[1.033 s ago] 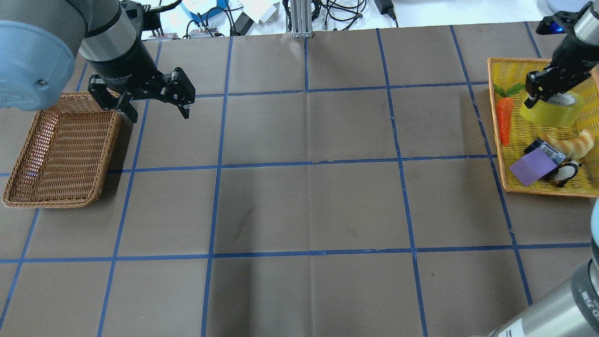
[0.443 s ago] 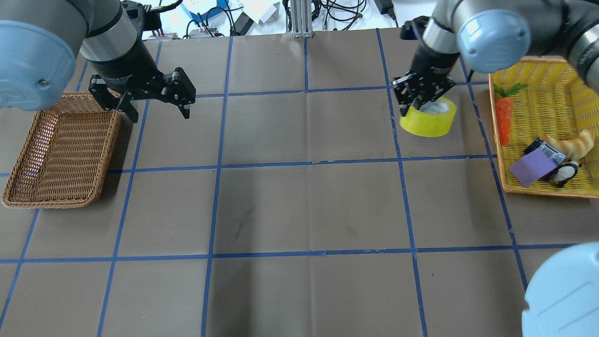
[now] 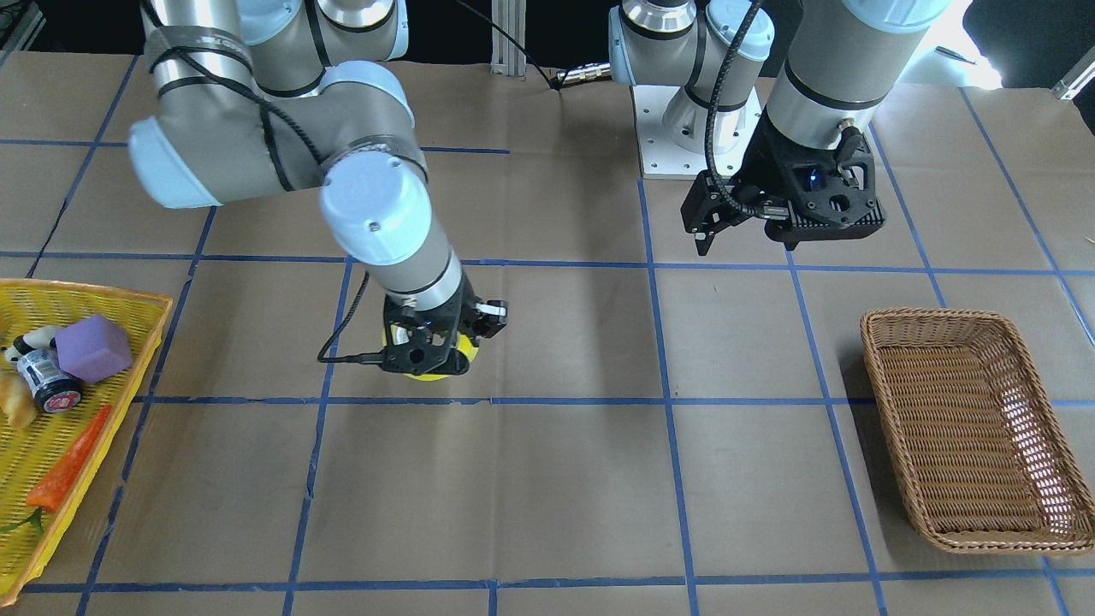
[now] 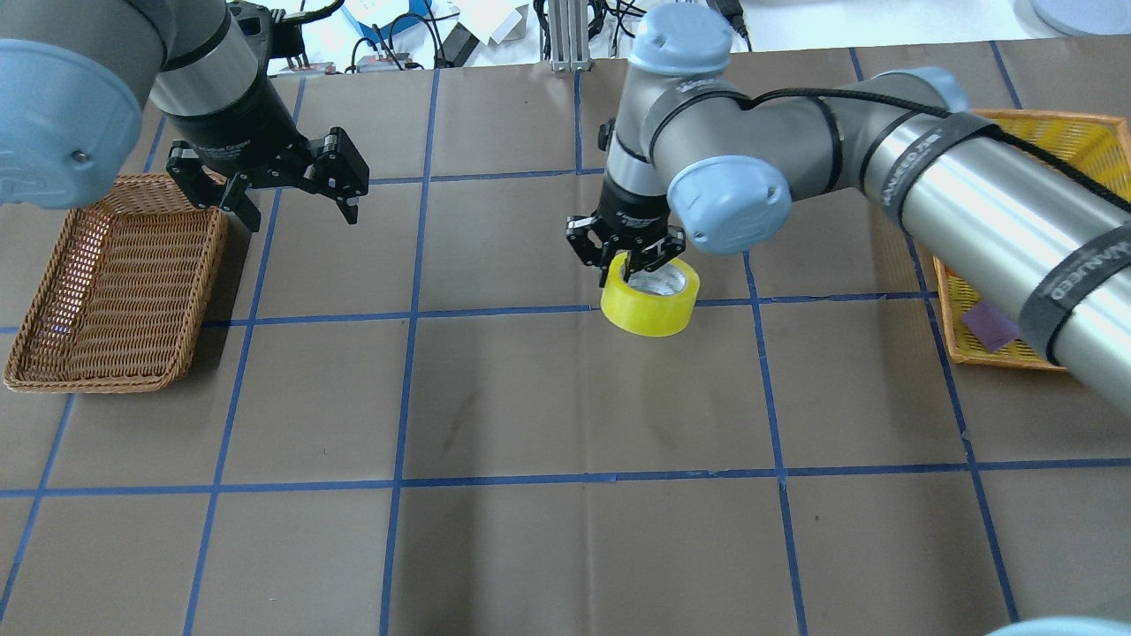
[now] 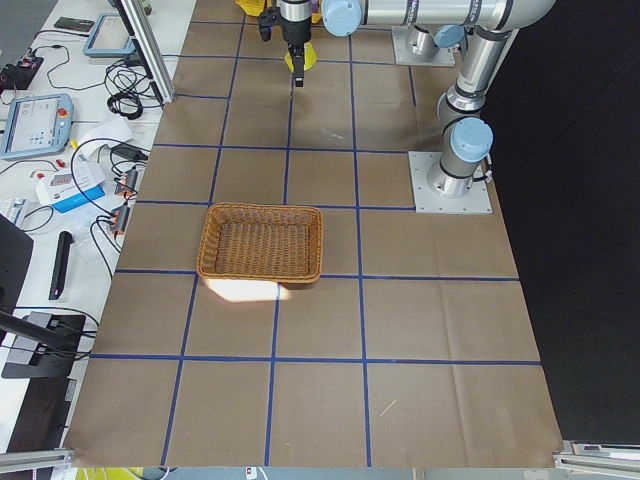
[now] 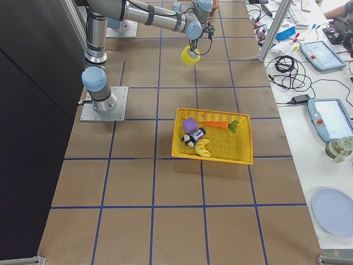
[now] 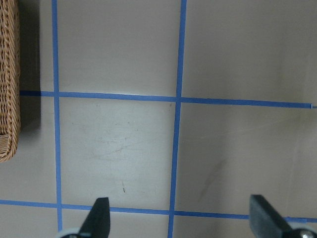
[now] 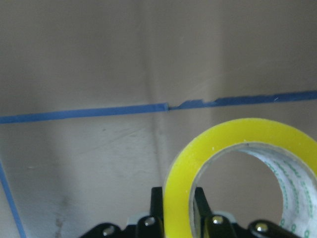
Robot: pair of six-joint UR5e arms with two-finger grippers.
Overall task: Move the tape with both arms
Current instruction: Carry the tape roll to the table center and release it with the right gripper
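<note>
The yellow tape [image 4: 649, 305] hangs from my right gripper [image 4: 630, 263], well above the table near its middle, over a blue grid line. The gripper is shut on the roll's wall, one finger inside the core and one outside. The right wrist view shows the tape [image 8: 233, 131] pinched between the fingers of this gripper [image 8: 177, 201]. In the front view the gripper [image 3: 428, 346] hides most of the tape [image 3: 467, 346]. My left gripper [image 4: 300, 214] is open and empty, hovering beside the wicker basket [image 4: 88, 384]. In the left wrist view its gripper [image 7: 181, 218] shows bare table and the basket's edge.
The wicker basket [image 3: 932, 315] stands at the robot's left and holds nothing. A yellow tray [image 3: 85, 295] at the robot's right holds a carrot [image 3: 64, 470], a purple block [image 3: 92, 346], a small jar [image 3: 47, 376] and other items. Cables and devices lie past the table's far edge.
My right arm has lifted the tape out of the yellow tray and carried it leftwards to the middle of the table. My left arm has not moved.
</note>
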